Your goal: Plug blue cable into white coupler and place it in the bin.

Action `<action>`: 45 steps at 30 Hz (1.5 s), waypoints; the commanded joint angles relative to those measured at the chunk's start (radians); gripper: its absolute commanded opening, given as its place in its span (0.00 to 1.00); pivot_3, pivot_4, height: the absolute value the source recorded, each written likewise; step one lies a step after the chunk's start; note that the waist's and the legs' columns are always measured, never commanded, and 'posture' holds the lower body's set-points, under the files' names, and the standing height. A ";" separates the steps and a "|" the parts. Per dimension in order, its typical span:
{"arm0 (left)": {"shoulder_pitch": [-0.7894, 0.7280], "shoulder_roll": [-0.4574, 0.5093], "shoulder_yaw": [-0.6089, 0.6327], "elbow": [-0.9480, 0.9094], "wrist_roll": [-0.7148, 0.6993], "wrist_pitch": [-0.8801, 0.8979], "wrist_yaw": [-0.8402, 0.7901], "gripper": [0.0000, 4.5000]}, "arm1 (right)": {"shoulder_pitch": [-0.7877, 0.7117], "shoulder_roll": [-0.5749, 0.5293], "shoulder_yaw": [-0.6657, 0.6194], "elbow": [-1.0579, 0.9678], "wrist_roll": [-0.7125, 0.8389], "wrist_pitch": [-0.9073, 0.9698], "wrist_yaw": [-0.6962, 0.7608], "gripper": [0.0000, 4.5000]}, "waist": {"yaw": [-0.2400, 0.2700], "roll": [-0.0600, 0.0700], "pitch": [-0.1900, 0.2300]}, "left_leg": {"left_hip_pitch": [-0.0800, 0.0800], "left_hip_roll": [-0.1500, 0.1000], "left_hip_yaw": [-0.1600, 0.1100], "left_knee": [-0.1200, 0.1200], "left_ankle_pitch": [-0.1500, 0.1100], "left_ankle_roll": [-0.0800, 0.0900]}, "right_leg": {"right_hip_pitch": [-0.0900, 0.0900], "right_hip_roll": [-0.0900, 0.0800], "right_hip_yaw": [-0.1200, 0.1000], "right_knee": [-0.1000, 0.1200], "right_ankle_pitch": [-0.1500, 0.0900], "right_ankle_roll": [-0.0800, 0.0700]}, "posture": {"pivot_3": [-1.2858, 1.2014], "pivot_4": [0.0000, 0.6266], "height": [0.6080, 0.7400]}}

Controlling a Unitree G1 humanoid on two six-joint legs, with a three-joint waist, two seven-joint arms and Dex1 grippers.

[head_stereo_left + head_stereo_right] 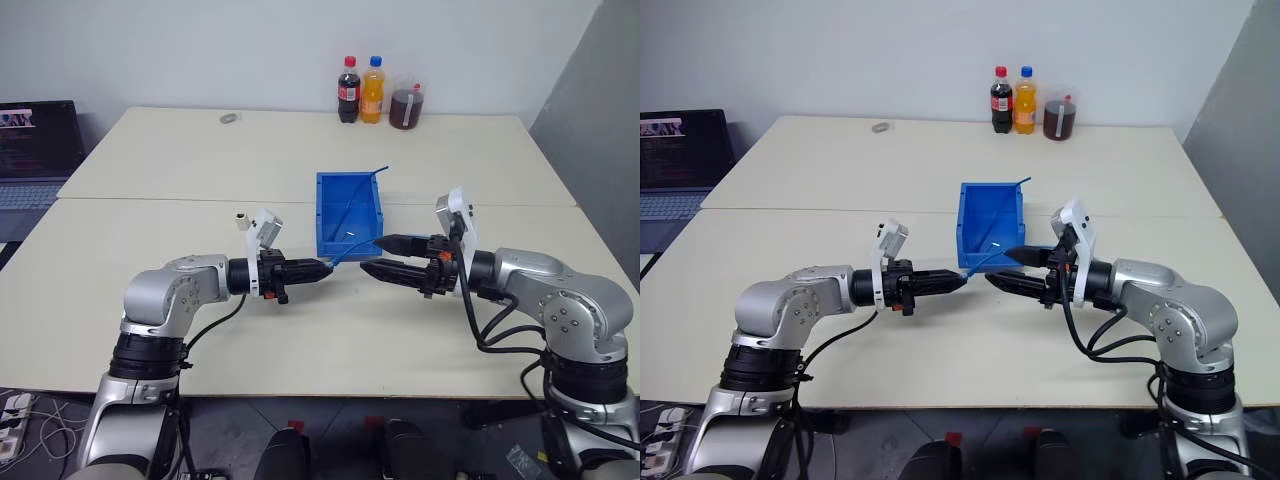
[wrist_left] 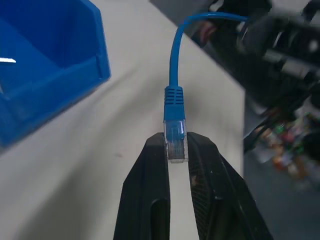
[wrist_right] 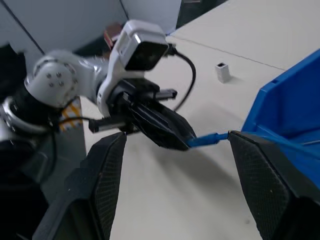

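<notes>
In the lower centre of the head views, the clear plug of the blue cable [image 2: 174, 131] is pinched between the clenched fingers of the left gripper [image 1: 318, 268], held above the table [image 1: 150, 250]. From the plug the cord runs up and to the right, past the front edge of the bin [image 1: 326, 215], which stands at mid-frame, with the end of another blue cable sticking out over the bin's upper right corner. The right gripper [image 1: 383, 257] is seen just right of the plug, its jaws spread wide and holding nothing. The white coupler [image 3: 222, 72] stands on the table at the left of centre, behind the left wrist and well apart from both grippers.

The cable is judged light and limp, so it can be expected to trail and sag rather than keep a line; only the moulded boot and plug are stiff enough to steer. The plug's thin latch looks breakable, so the grip is best kept on the plug's flat sides. The coupler is small, hard and probably smooth, and is best taken across its body, the socket left free.
</notes>
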 commanded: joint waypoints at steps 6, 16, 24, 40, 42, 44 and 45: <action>-0.053 -0.123 0.183 -0.066 -0.240 0.245 0.204 0.05 | 0.017 0.154 -0.120 0.071 0.183 0.095 -0.180 0.77 | 0.000 0.000 0.000 | 0.001 0.000 0.000 0.000 0.000 0.000 | 0.000 0.000 0.000 0.001 0.000 0.000 | 0.52 0.24 1.00; -0.027 -0.139 0.201 -0.108 -0.360 0.309 0.274 0.05 | -0.030 0.165 -0.157 0.178 0.385 0.146 -0.223 0.77 | -0.001 0.000 0.000 | 0.001 0.000 0.001 0.000 0.000 0.000 | 0.000 0.000 0.000 0.000 0.000 0.000 | 0.52 0.24 1.00; -0.017 -0.133 0.206 -0.109 -0.414 0.302 0.309 0.05 | -0.018 0.123 -0.107 0.203 0.417 0.135 -0.191 0.77 | -0.001 0.000 0.000 | 0.000 0.000 0.001 0.000 0.000 0.000 | 0.000 0.000 0.000 0.000 0.000 0.000 | 0.52 0.24 1.00; -0.010 -0.092 0.189 -0.100 -0.476 0.292 0.330 0.05 | -0.004 0.081 -0.077 0.229 0.434 0.105 -0.157 0.12 | -0.001 0.000 0.000 | 0.000 0.000 0.001 -0.001 0.000 0.000 | 0.000 0.000 0.000 -0.001 0.000 0.000 | 0.52 0.24 1.00; -0.010 -0.090 0.186 -0.099 -0.480 0.289 0.332 0.05 | 0.000 0.075 -0.073 0.226 0.440 0.105 -0.154 0.04 | -0.001 0.000 0.000 | 0.000 0.000 0.001 -0.001 0.000 0.000 | 0.000 0.000 0.000 -0.001 0.000 0.000 | 0.52 0.24 1.00; -0.009 -0.088 0.182 -0.102 -0.483 0.285 0.332 0.05 | 0.003 0.070 -0.069 0.225 0.444 0.102 -0.151 0.04 | -0.001 0.000 0.000 | 0.000 0.000 0.001 -0.001 0.000 0.000 | 0.000 0.000 0.000 -0.001 0.000 0.000 | 0.52 0.24 1.00; -0.007 -0.086 0.178 -0.106 -0.480 0.280 0.330 0.05 | 0.004 0.067 -0.067 0.225 0.445 0.100 -0.150 0.04 | -0.001 0.000 0.000 | 0.000 0.000 0.001 -0.001 0.000 0.000 | 0.000 0.000 0.000 -0.001 0.000 0.000 | 0.52 0.24 1.00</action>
